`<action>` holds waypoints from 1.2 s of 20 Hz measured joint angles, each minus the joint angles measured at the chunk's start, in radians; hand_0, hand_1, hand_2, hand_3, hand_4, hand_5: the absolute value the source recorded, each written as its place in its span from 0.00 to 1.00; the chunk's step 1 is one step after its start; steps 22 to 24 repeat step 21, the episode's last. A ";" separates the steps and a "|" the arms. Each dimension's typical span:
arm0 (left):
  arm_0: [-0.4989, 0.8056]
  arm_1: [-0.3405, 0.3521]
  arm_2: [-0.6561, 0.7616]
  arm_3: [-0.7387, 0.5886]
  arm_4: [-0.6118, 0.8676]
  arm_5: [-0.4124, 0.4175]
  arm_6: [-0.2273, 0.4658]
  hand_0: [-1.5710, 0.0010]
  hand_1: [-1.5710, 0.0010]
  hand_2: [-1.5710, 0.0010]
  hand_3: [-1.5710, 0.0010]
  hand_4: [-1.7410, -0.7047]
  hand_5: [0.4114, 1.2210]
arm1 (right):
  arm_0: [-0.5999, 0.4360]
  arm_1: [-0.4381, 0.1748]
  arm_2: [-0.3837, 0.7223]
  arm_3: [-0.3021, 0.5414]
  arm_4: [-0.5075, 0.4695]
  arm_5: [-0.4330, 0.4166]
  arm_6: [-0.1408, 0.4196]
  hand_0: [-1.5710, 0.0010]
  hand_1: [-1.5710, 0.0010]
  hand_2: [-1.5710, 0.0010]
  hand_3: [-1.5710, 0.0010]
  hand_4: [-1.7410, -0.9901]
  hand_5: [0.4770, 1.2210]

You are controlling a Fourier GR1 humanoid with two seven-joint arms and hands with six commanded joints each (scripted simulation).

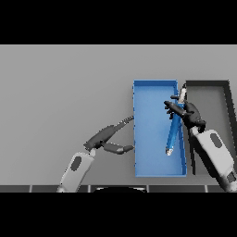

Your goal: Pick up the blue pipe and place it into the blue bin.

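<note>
Over the bin (143,166), right hand (190,115) has its fingers (172,107) curled round the pipe (173,134) at its upper end — low end hangs inside the walls. Lower it flat before letting go, clear of the right wall. Left hand (105,137) idle on the worktop (65,92) — fingers relaxed, just beside the bin

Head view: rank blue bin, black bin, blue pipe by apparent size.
1. blue bin, fully in view, largest footprint.
2. black bin, partly covered by the right arm and right robot hand, so its rank against the blue bin is unsure.
3. blue pipe, clearly smallest.
</note>
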 measured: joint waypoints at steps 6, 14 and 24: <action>0.013 0.011 0.004 -0.014 0.014 -0.008 -0.018 1.00 1.00 1.00 1.00 0.79 0.10 | -0.106 -0.160 0.218 -0.002 0.056 0.059 -0.035 0.86 0.86 0.87 0.96 0.68 0.59; 0.016 0.010 0.007 -0.019 0.017 -0.007 -0.014 1.00 1.00 1.00 1.00 0.78 0.11 | -0.160 -0.208 0.343 0.020 0.038 0.132 0.000 0.98 0.98 0.98 0.99 0.84 0.35; -0.015 -0.014 0.003 0.014 -0.002 0.010 0.011 1.00 1.00 1.00 1.00 0.78 0.10 | -0.167 -0.224 0.376 0.017 0.072 0.185 -0.017 0.99 0.99 0.99 1.00 0.87 0.32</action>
